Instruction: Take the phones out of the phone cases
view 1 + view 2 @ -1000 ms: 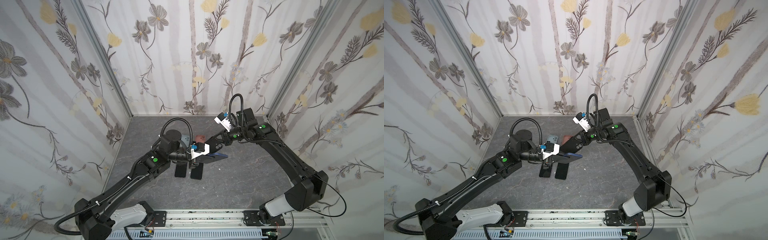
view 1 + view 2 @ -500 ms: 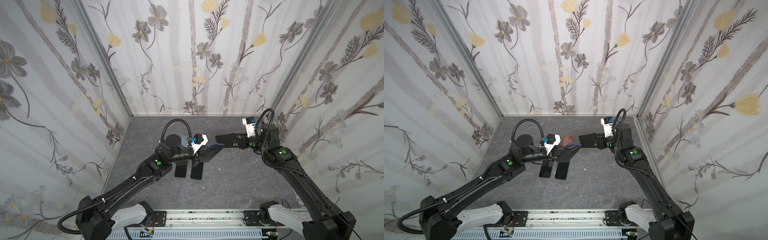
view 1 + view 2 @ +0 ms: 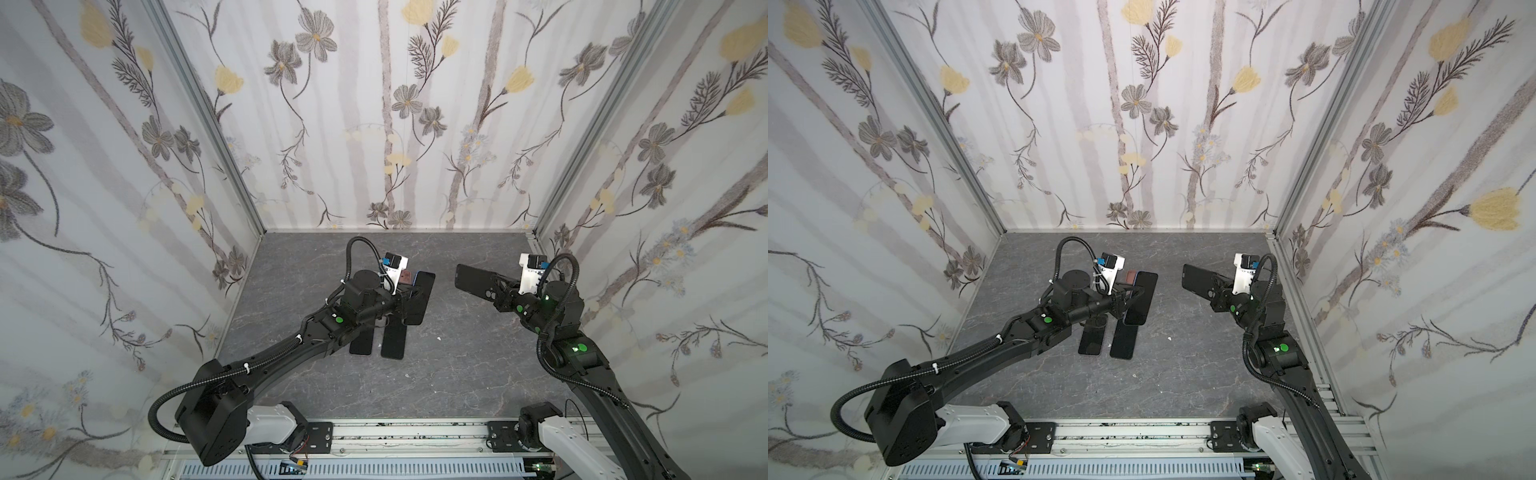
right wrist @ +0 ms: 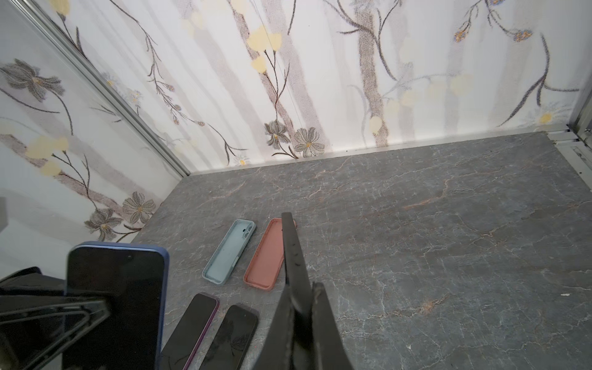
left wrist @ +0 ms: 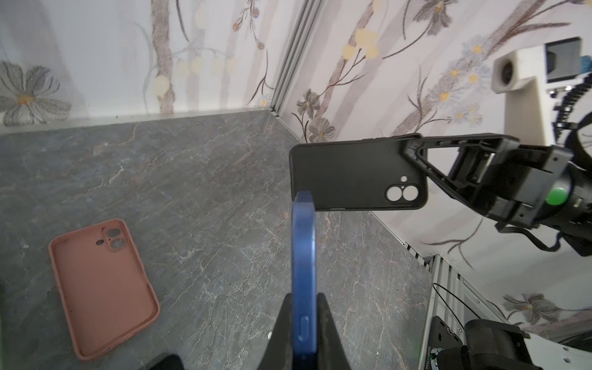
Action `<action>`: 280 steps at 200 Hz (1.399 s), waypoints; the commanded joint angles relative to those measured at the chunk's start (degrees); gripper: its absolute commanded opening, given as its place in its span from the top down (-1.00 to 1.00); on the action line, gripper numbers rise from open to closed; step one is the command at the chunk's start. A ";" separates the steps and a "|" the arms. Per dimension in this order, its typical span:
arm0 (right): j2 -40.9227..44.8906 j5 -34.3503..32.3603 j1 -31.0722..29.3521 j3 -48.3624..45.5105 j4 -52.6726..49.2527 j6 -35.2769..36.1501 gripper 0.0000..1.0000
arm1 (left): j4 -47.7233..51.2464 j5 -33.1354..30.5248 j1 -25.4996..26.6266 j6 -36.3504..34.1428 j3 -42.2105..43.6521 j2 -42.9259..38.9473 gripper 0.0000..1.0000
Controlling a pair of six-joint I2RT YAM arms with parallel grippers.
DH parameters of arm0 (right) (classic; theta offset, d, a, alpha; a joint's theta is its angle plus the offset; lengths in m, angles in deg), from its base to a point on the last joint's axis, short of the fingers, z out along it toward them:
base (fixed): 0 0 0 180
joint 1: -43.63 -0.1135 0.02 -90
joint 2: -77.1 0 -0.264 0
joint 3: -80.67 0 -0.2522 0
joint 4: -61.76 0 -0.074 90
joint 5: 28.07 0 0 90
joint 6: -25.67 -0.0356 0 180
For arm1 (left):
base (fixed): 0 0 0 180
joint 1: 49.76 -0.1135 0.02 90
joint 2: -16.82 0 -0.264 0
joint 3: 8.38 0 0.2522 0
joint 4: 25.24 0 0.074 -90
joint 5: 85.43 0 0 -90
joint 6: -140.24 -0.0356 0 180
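Blue phone [image 5: 303, 253]: frame is coloured mid blue; screen is seen black.
Black phone case [image 5: 352, 174]: plain matt black is shown throughout.
Terracotta case [image 5: 102, 288]: dusty pink-brown is used.
Pale blue case [image 4: 229, 253]: is tinted grey-blue.
Purple-edged phone [image 4: 189, 330] and Black phone [image 4: 232, 339]: dark screens are shown.
Table [image 3: 457, 374]: dark grey, veined with white and rust.
Walls [image 3: 374, 104]: white, printed with grey stripes and grey and yellow flowers.
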 commanded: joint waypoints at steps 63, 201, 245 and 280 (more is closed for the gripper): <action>-6.07 3.82 1.20 9.56 -23.02 -3.02 1.00 | 1.78 6.40 0.07 14.24 -4.30 10.64 1.00; -8.13 2.43 1.96 3.20 -25.18 -5.48 1.00 | -0.20 4.76 1.55 23.08 -7.23 24.03 1.00; -8.83 5.33 2.77 2.56 -24.82 -5.59 1.00 | -1.47 4.47 1.87 25.12 -7.20 26.14 1.00; -10.39 7.79 2.87 2.22 -24.47 -5.56 1.00 | -2.45 4.82 1.75 26.78 -7.49 27.81 1.00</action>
